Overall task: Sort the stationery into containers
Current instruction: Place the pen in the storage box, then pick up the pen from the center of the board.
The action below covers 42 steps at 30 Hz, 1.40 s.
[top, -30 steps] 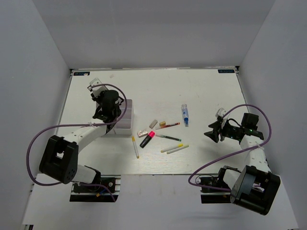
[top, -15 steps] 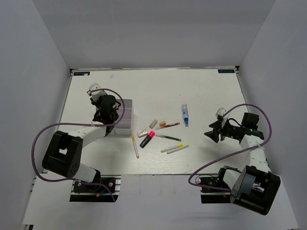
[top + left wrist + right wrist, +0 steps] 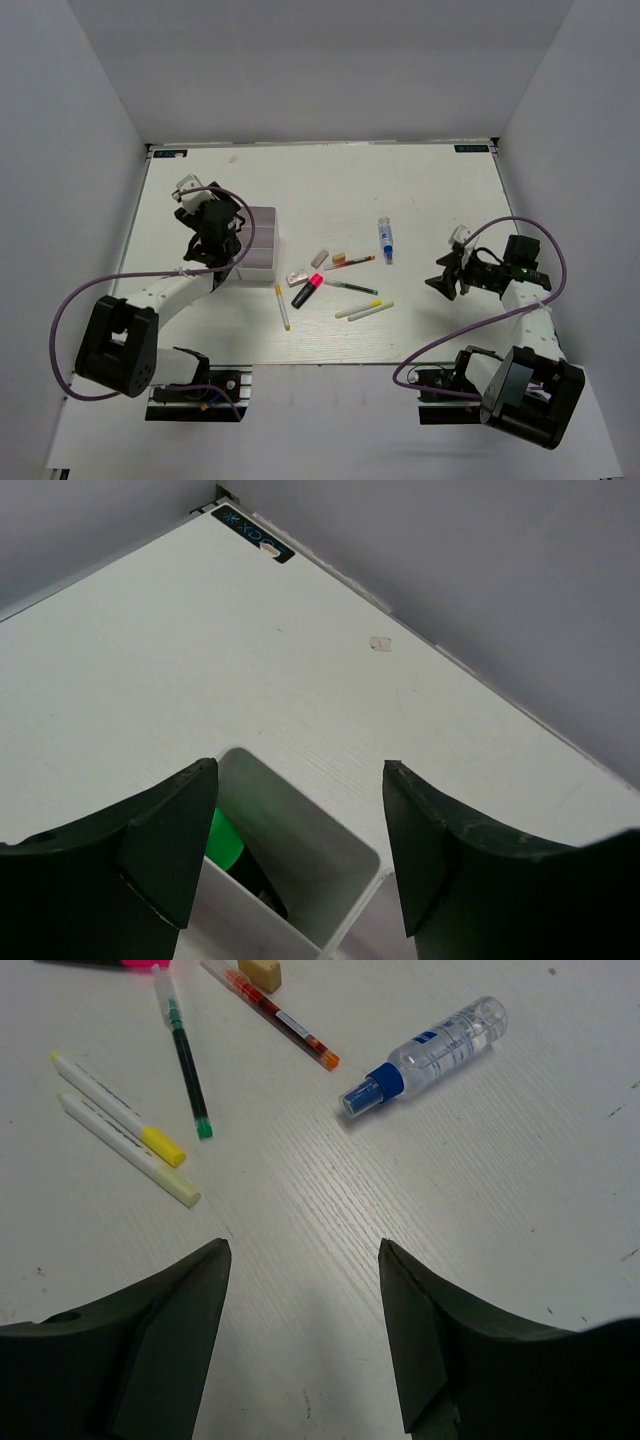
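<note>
White-grey tray [image 3: 265,243]: lying at nine o'clock on bench [image 3: 420,190], holding green-tipped highlighter [image 3: 222,840].
Left claw [image 3: 298,780]: hovering spread above it, empty.
Right claw [image 3: 305,1255]: hanging spread near loose pens [image 3: 118,1108].
Risk: round pens likely rolling from closing claw.

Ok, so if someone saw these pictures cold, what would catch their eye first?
Probably the scatter mid-table: a pink-ended highlighter among thin pens, with a blue-capped bottle farther back on the right. Next, the left gripper, open above the white tray at the left, where a green-ended highlighter already lies in a compartment. The right gripper hangs open and empty to the right of that scatter.
</note>
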### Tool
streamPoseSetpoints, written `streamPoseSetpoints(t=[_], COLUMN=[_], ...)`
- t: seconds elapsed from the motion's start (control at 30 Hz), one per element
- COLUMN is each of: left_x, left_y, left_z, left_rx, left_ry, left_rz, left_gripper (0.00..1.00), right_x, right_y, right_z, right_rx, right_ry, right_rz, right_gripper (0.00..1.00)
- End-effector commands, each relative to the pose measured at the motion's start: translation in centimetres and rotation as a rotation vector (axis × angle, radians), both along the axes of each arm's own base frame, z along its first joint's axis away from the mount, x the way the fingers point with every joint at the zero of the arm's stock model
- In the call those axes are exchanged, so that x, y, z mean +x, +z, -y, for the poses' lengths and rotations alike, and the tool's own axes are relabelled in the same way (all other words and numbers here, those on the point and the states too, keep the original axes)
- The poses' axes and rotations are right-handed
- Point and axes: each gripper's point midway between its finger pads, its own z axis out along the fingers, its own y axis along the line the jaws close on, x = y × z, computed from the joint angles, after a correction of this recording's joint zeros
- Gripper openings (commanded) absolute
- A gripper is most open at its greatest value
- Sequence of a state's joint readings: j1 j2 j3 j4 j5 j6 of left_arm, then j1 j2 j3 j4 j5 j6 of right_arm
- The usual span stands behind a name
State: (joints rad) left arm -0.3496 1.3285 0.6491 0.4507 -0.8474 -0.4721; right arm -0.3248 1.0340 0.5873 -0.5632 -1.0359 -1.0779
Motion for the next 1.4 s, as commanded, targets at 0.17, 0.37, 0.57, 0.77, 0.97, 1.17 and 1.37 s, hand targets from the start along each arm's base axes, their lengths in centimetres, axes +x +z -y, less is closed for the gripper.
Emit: streamPoseSetpoints(t=[0.17, 0.37, 0.57, 0.77, 0.97, 1.17, 1.37], left_x=[-1.7, -6.1, -11.4, -14.4, -16.8, -17.8, -18.0], left_y=[4.8, 4.0, 4.4, 7.6, 11.6, 12.1, 12.3], left_z=[3.3, 10.5, 11.8, 9.0, 5.3, 3.7, 3.9], left_rx=[-0.103, -0.213, -0.122, 0.040, 0.070, 0.063, 0.063], left_ry=[-0.228, -0.644, -0.892, -0.869, -0.724, -0.653, -0.671], left_rz=[-0.037, -0.254, -0.262, -0.076, 0.131, 0.152, 0.162], left_gripper=[0.82, 0.87, 0.91, 0.92, 0.94, 0.96, 0.96], right_x=[-2.2, -2.2, -2.8, -4.6, -3.2, -3.3, -2.7], right_y=[1.3, 1.4, -1.1, -0.9, -2.2, -4.4, -6.2], right_z=[-2.7, -6.8, -11.8, -18.5, -24.3, -27.2, -28.6], right_rx=[-0.049, -0.073, -0.197, -0.268, -0.391, -0.467, -0.524], right_ry=[0.255, 0.491, 0.709, 0.995, 1.102, 1.186, 1.207], right_rz=[0.197, 0.249, 0.267, 0.318, 0.304, 0.254, 0.239], right_gripper=[0.55, 0.55, 0.69, 0.79, 0.61, 0.43, 0.40])
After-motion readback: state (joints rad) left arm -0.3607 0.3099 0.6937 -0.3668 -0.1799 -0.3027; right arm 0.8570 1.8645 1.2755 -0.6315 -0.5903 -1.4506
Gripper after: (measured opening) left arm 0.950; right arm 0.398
